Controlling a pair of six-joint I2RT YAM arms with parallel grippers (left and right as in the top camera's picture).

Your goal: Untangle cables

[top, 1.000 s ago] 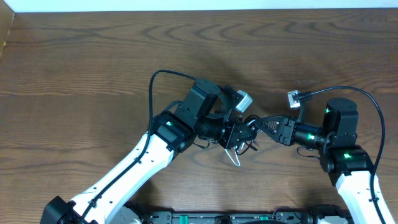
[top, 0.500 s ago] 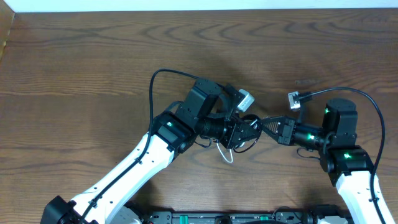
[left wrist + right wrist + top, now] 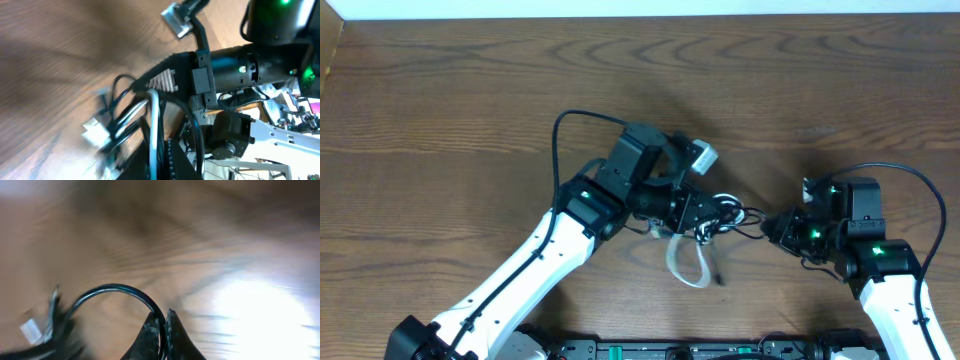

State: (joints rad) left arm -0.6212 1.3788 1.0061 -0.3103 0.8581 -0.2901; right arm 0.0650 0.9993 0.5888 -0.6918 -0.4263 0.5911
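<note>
Cables [image 3: 725, 212]: one white, one black; left claw [image 3: 705, 222], right claw [image 3: 163, 324] apparently gripping both.

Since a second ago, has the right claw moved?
Yes. Against the table's grain, the right claw has pulled back rightward and toward the near edge, shut on the black cable.

Right pincer [image 3: 162, 322]: now clamped on black cord [image 3: 115, 286], pulled back toward right bench edge. White cord [image 3: 672, 262]: loop longer, dropped toward near edge.
</note>
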